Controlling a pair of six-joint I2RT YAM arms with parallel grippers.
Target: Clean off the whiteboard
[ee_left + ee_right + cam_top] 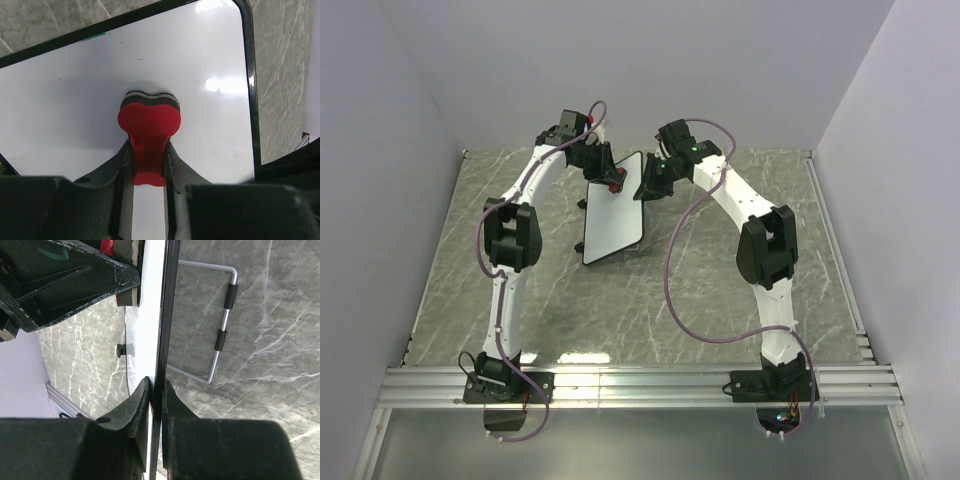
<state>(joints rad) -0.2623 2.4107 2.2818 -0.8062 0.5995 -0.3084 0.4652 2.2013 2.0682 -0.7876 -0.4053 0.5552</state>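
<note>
Left arm (510, 235), right arm (767, 245) arched inward; left fingers (120, 162), right fingers (139, 407) clamped.

whiteboard (615, 215): 1 was seen | eraser (149, 120): 1 | arms: 2, left arm (510, 235) and right arm (765, 245) | grippers: 2, left gripper (149, 150) and right gripper (155, 390) | cables (667, 270): 2 | stand (230, 296): 1 | table (720, 290): 1

The whiteboard (612, 220), white with a thin black rim and rounded corners, stands tilted up on edge. One edge is pinched in the right gripper (156, 386). Its nearly clean face lies just ahead of the left gripper (149, 150), with a small green streak (94, 36) beyond.
</note>
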